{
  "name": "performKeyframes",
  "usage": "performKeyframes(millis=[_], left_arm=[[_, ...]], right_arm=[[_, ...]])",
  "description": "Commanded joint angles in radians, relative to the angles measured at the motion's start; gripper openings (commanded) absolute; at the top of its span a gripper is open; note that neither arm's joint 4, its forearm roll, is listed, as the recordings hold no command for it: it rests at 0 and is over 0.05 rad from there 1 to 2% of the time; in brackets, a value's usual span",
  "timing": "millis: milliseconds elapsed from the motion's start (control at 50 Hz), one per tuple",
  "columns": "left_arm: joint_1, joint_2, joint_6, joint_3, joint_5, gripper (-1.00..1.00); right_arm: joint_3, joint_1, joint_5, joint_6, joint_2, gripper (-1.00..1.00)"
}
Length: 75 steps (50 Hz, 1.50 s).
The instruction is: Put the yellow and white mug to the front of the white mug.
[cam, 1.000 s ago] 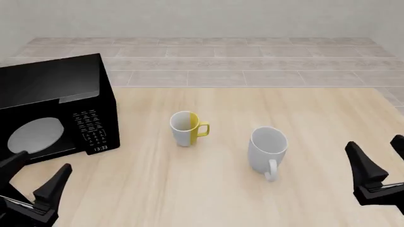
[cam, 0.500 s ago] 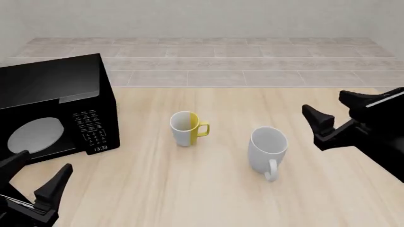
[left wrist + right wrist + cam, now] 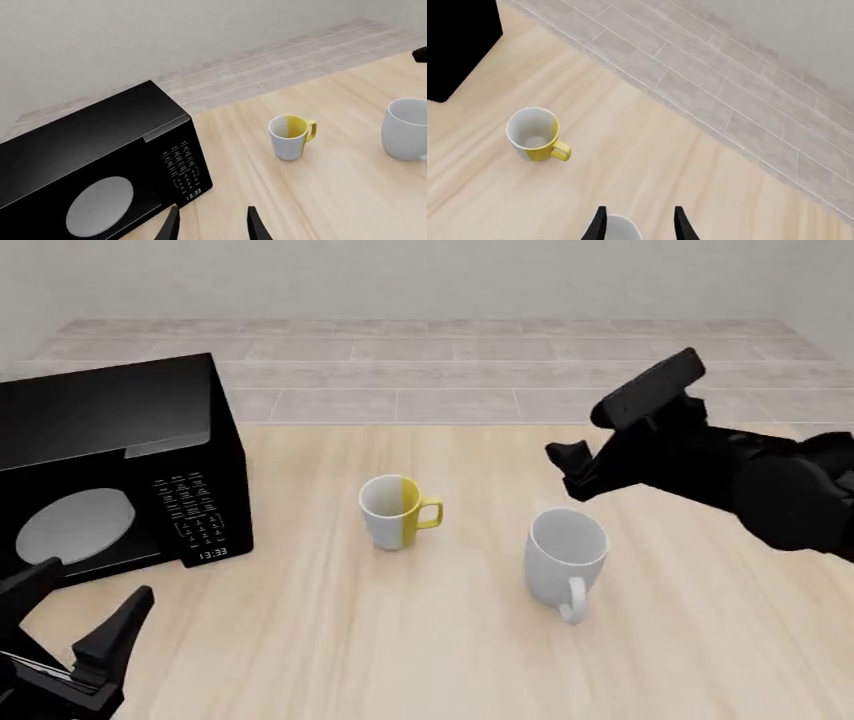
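Note:
The yellow and white mug [image 3: 398,510] stands upright near the table's middle, handle to the right; it also shows in the wrist views [image 3: 290,137] [image 3: 534,134]. The larger white mug [image 3: 566,551] stands to its right and nearer, handle toward the front edge [image 3: 404,129]. My right gripper [image 3: 565,472] hovers open and empty above the table just behind the white mug, whose rim [image 3: 621,229] shows between its fingers. My left gripper [image 3: 91,585] stays open and empty at the near left corner, far from both mugs.
A black microwave [image 3: 114,465] fills the table's left side, close beside my left gripper [image 3: 212,224]; its corner shows in the right wrist view [image 3: 460,45]. The table's far edge [image 3: 534,423] meets a tiled floor beyond.
My right arm has swung up from the near right corner, leftward and away, to hover behind the white mug. The left arm and both mugs have not moved.

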Motion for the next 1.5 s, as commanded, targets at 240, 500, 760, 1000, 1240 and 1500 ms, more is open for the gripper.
performKeyframes(millis=[240, 500, 760, 1000, 1240, 1500], left_arm=[[0.0, 0.0, 0.0, 0.0, 0.0, 1.0], [0.0, 0.0, 0.0, 0.0, 0.0, 1.0], [0.0, 0.0, 0.0, 0.0, 0.0, 1.0], [0.0, 0.0, 0.0, 0.0, 0.0, 1.0], [0.0, 0.0, 0.0, 0.0, 0.0, 1.0], [0.0, 0.0, 0.0, 0.0, 0.0, 1.0]], right_arm=[[-0.255, 0.087, 0.16, -0.147, 0.293, 1.0], [-0.364, 0.118, 0.203, -0.157, 0.413, 1.0], [-0.444, 0.161, 0.212, -0.161, 0.526, 1.0], [-0.485, 0.178, 0.211, -0.162, 0.62, 1.0], [-0.517, 0.191, 0.206, -0.165, 0.696, 1.0], [-0.534, 0.203, 0.192, -0.162, 0.77, 1.0]])
